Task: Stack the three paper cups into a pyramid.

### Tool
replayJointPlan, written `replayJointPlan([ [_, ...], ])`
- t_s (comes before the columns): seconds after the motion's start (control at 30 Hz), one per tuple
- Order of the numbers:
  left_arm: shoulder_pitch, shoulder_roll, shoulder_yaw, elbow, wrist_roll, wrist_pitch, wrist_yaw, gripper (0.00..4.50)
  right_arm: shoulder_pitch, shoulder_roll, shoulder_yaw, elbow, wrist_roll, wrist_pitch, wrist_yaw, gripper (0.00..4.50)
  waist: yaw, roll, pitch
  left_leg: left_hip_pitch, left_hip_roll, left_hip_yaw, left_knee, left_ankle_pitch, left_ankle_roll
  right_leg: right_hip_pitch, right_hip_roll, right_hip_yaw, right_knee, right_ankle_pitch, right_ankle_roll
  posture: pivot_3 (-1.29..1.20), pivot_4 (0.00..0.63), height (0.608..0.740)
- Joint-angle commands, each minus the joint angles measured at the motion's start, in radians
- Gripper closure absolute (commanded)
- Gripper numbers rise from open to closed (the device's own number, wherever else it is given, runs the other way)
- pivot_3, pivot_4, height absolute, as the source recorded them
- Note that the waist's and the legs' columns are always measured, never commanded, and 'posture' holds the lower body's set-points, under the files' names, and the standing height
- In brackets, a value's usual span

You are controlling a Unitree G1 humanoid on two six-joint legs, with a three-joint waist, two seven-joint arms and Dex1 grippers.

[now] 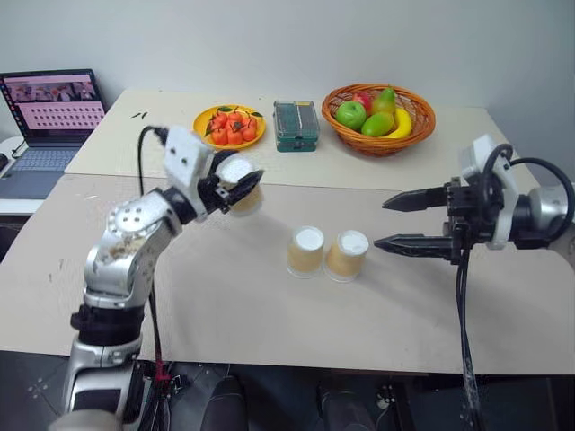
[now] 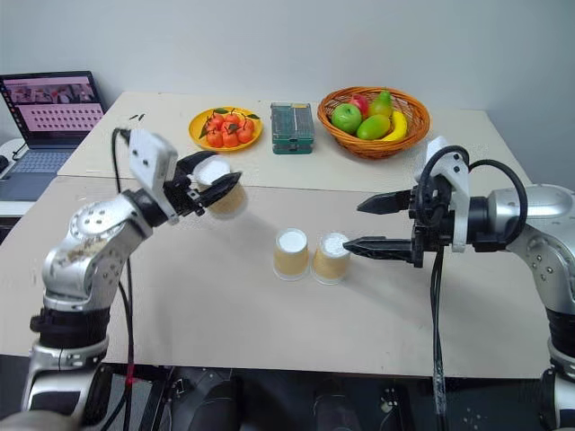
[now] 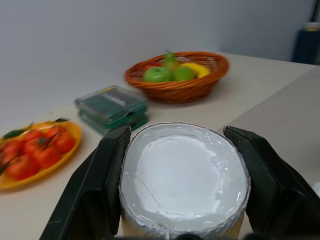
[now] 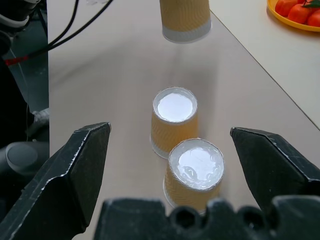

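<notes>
Two paper cups stand upside down and side by side mid-table, one (image 1: 306, 250) to the left of the other (image 1: 347, 256), their white bases up. The third paper cup (image 3: 185, 175) hangs in the air above the table, left of and behind that pair, with my left gripper (image 1: 243, 189) shut on its sides and its white base facing the wrist. Just right of the pair, my right gripper (image 1: 380, 224) is open and points left toward them, with nothing between its fingers. From the right wrist, both standing cups sit between the spread fingers and the lifted cup (image 4: 185, 17) shows beyond.
At the back of the table are a yellow plate of tangerines (image 1: 229, 126), a green box (image 1: 296, 124) and a wicker basket of fruit (image 1: 378, 117). A laptop (image 1: 49, 117) sits on a side desk at far left.
</notes>
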Motion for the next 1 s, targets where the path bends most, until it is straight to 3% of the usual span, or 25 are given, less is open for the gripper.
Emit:
replayJointPlan([
  [0.03,-0.112,0.017,-0.063,0.059,-0.022,0.020,-0.120,1.50,0.029,-0.011,-0.080,-0.057,0.036,0.016,-0.040,0.00,0.000,0.000,0.000,0.000,0.000,0.000,0.000,0.000,0.000,0.000,0.000,0.000,0.000,0.000,0.000,0.00,0.150,0.738],
  [0.2,-0.260,-0.018,-0.138,0.195,-0.018,-0.013,-0.260,1.50,0.106,0.007,-0.139,-0.127,0.079,0.032,-0.106,0.00,0.000,0.000,0.000,0.000,0.000,0.000,0.000,0.000,0.000,0.000,0.000,0.000,0.000,0.000,0.001,0.00,0.150,0.738],
  [0.5,-0.432,-0.102,-0.163,0.380,-0.020,-0.035,-0.376,1.50,0.228,0.025,-0.237,-0.229,0.150,0.051,-0.228,0.00,-0.002,0.000,0.000,-0.002,0.000,-0.001,0.001,0.000,0.000,0.000,0.000,0.000,0.000,0.000,0.001,0.00,0.150,0.738],
  [1.0,-0.425,-0.205,-0.219,0.403,0.013,-0.048,-0.435,1.50,0.339,0.025,-0.318,-0.328,0.257,0.052,-0.369,0.00,-0.002,0.000,0.000,-0.002,0.000,-0.001,0.001,0.000,0.000,0.000,0.000,0.000,0.000,0.000,0.001,0.00,0.150,0.738],
])
